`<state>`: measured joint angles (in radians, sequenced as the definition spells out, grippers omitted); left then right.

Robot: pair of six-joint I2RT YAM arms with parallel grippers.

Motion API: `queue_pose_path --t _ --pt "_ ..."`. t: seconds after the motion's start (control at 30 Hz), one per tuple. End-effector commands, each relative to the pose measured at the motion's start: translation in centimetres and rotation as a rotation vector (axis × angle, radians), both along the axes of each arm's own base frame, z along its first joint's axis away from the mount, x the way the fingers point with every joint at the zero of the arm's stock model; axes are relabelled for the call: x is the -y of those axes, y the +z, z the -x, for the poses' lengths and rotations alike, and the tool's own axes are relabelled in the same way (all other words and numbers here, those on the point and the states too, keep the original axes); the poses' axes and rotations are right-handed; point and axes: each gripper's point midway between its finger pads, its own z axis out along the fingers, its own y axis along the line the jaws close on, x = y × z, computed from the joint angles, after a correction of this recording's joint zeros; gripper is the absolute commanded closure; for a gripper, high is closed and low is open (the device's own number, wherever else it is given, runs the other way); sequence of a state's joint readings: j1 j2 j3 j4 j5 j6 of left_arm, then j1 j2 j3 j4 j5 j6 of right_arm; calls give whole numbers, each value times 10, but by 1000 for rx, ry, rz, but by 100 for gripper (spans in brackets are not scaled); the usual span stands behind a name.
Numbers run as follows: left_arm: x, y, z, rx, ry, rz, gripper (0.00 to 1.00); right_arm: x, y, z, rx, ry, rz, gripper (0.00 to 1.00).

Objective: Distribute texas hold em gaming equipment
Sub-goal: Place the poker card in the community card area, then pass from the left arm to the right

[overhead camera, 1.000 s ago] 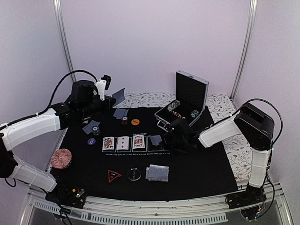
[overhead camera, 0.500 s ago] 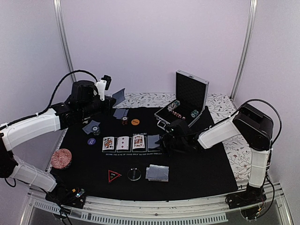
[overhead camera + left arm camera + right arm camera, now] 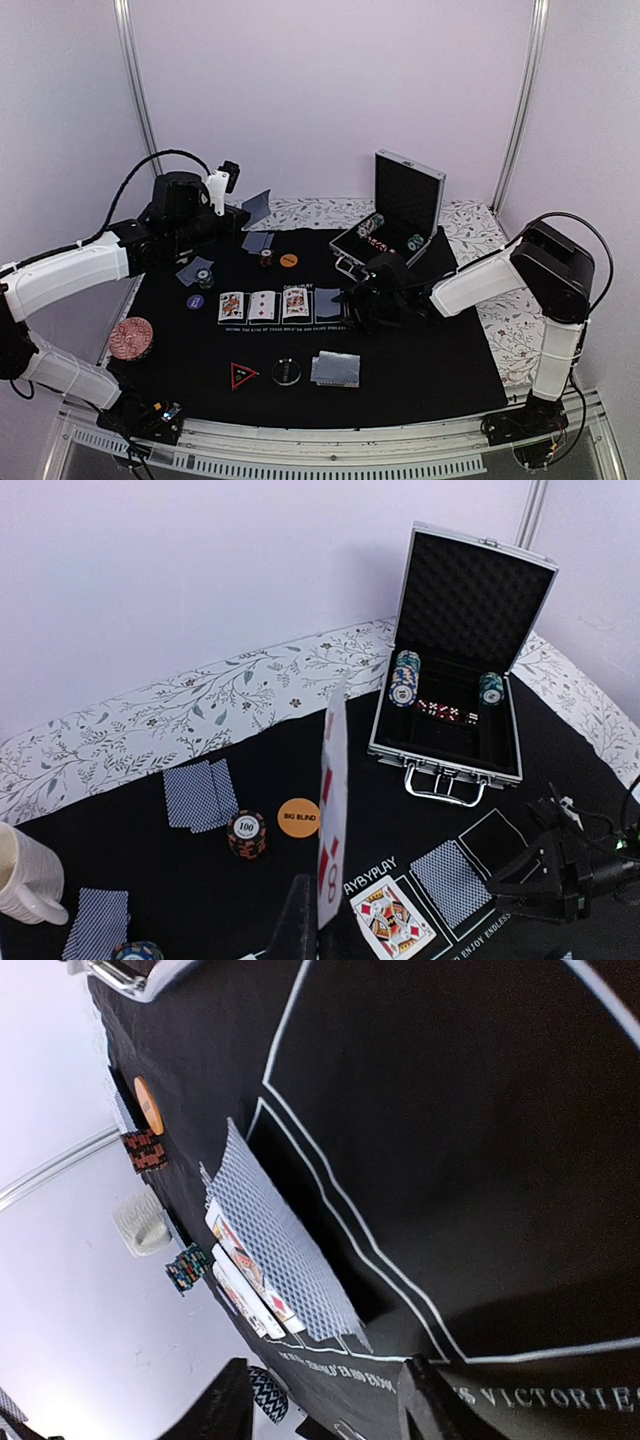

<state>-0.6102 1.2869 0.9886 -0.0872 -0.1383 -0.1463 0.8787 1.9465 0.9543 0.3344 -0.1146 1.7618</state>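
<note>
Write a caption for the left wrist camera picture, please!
Left gripper pinches a playing card upright above the black mat, open silver case behind.

card row [image 3: 265, 305] on mat [image 3: 430, 372], case [image 3: 405, 197] behind, card pile [image 3: 335, 369] in front

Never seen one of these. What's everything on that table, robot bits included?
mat: one, black, on floral cloth.
case: one, silver, open, far right.
face-up cards: three, white, in the printed row.
face-down card: one, grey-blue, ending that row.
card pile: one, grey-blue, near edge.
other face-down cards: two spots, grey-blue, far left.
chip stacks: two, striped, beside those cards.
discs: three, orange, purple, black-and-white, on mat.
triangle marker: one, red-edged black, near edge.
mug: one, cream, far left.
round patterned thing: one, reddish, left edge.
left gripper: one, shut on an upright card.
right gripper: one, open, beside the face-down card.
</note>
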Motion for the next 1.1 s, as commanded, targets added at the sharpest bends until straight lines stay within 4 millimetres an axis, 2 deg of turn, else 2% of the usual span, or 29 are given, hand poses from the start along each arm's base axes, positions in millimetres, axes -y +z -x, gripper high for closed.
queue_pose_path --t 0.0,0.07,0.17,0.3,0.4,0.5,0.53,0.6,0.67,0.77,0.93,1.07 --pt "9 10 4 32 -75 37 100 20 39 -6 171 74 120 40" --pt "13 13 8 42 -110 51 100 30 64 -12 292 109 216 30" --pt "23 20 16 58 -178 80 100 41 120 -21 567 172 392 20" --pt "47 37 41 95 -378 156 100 49 224 -19 1043 256 520 0" --pt "65 58 74 144 -579 249 100 43 288 5 1399 379 523 1" --pt "74 78 116 222 -790 336 100 26 327 44 1686 486 357 1" --pt "74 84 131 248 -859 361 100 20 332 55 1737 512 291 1" --pt "73 90 146 287 -921 388 100 6 342 70 1814 564 165 1" --pt "72 91 152 297 -948 391 100 -8 343 85 1853 632 37 0" --pt "74 89 154 285 -970 396 100 -20 343 92 1879 666 -61 7" --pt "76 86 155 272 -988 400 100 -40 331 95 1843 745 -148 28" --pt "77 84 154 269 -986 395 100 -44 326 94 1827 750 -160 53"
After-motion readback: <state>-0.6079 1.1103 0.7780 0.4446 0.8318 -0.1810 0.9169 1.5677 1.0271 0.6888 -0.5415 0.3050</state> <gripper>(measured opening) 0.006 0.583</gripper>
